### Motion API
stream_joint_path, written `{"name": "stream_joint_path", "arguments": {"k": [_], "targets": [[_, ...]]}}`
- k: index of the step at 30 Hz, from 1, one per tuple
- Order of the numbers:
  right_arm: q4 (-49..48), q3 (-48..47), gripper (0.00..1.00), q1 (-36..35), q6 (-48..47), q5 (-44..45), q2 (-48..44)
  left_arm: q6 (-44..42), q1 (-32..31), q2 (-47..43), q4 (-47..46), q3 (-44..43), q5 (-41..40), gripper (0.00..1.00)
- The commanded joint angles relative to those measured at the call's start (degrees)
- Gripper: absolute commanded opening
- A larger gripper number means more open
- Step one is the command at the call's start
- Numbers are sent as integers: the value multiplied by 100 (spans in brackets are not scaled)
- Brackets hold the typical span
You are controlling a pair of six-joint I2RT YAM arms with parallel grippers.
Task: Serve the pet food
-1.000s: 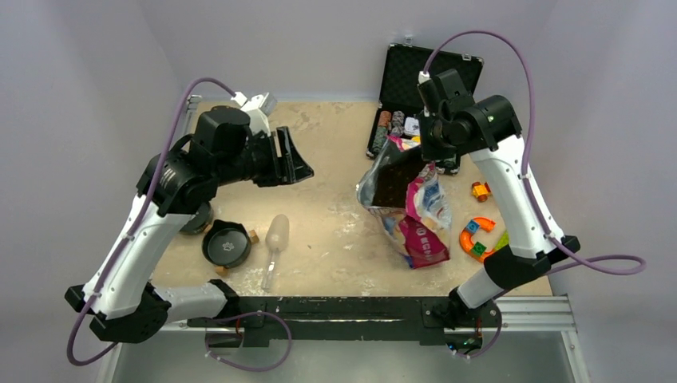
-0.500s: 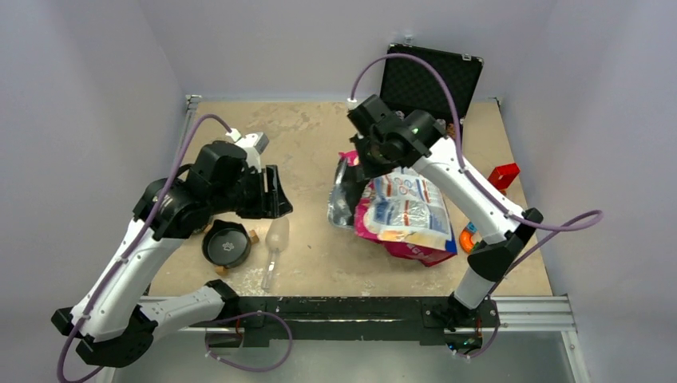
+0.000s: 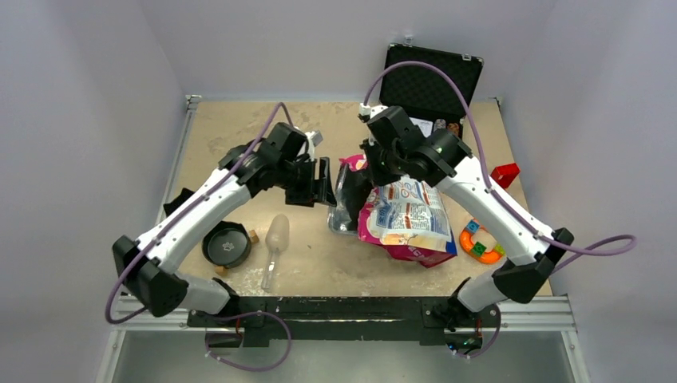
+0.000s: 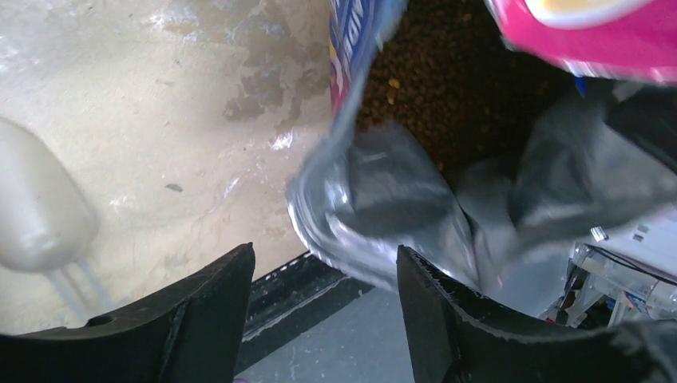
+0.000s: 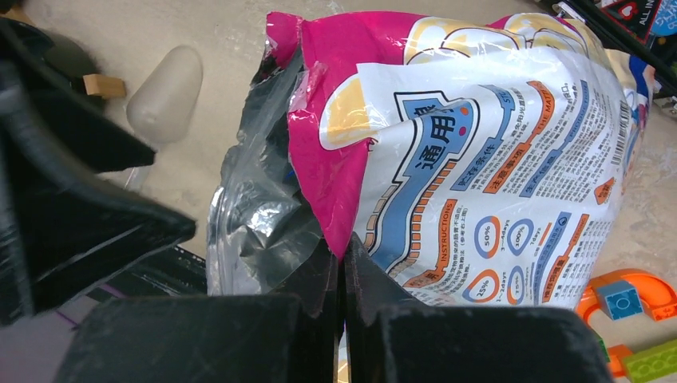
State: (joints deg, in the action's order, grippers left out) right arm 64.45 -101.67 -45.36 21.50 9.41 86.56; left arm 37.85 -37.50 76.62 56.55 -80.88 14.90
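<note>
I see kibble point(image 4: 447, 72) down in the bag point(image 3: 403, 219), just ahead of my left claw point(image 4: 323, 263), which gapes empty. My right claw point(image 5: 343, 263) pinches the bag's rim. A scoop point(image 3: 275, 235) lies on the desk point(image 3: 239, 128), left of the left claw.

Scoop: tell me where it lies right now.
In the top view the scoop lies on the table left of centre, just right of the black bowl and left of the food bag.

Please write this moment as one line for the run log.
left gripper: open, facing food bag mouth | right gripper: shut on food bag rim | pet food: inside bag | scoop: lying on table, unheld
</note>
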Motion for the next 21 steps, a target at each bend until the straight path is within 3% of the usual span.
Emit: {"name": "stream_joint_path", "arguments": {"k": [1, 6, 12, 15, 17, 21], "targets": [[-545, 112, 0, -87, -99, -385, -554, -149, 21, 442, -803, -344, 437, 69], [-484, 371, 0, -23, -187, -402, -861, 46, -66, 947, -1310, -499, 623, 65], [-401, 721, 0, 108, -214, -199, -1321, -110, -102, 1555, -1021, -923, 809, 33], [-119, 686, 0, 102, -361, 332, -1296, -167, -118, 1744, -882, -1264, 975, 7], [320, 511, 0, 91, -284, 686, -1153, 60, -118, 1701, -801, -1444, 1103, 0], [718, 524, 23, 16, 58, 1128, -994, 856, -118, 1320, -1529, -1292, 1490, 0]]}}
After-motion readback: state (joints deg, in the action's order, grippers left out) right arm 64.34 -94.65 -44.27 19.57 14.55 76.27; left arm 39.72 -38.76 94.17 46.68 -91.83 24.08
